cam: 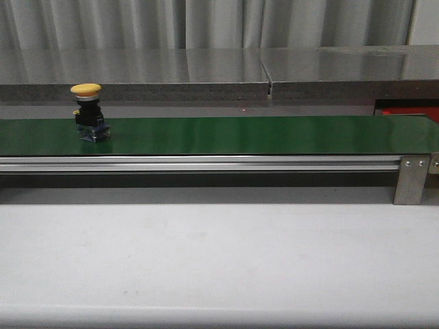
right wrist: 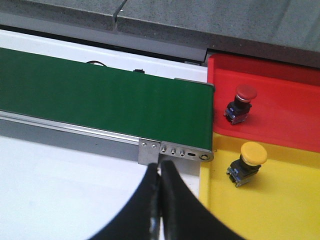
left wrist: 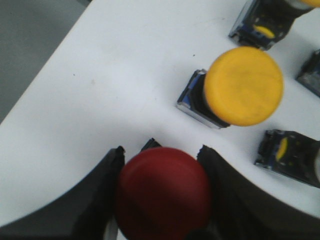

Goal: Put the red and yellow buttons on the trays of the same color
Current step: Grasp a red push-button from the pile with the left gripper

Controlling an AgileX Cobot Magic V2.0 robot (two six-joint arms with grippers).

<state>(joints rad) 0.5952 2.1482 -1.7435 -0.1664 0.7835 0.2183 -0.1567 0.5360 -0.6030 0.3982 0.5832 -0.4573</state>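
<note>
Left tool (left wrist: 162, 192) apparently clamps a red button (left wrist: 162, 195).
Right tool (right wrist: 161, 172) is clenched empty; yellow button (cam: 88, 110) rides the belt (cam: 274, 133).

— Cut off anywhere?
— Yes: red button (left wrist: 162, 192) clipped at the frame edge between the left claw's (left wrist: 160, 165) fingers, body hidden under its cap. Also three button bodies, all (left wrist: 267, 22) sliced by the border.
— Blurred?
— Slightly, around the yellow button (left wrist: 243, 86).
</note>
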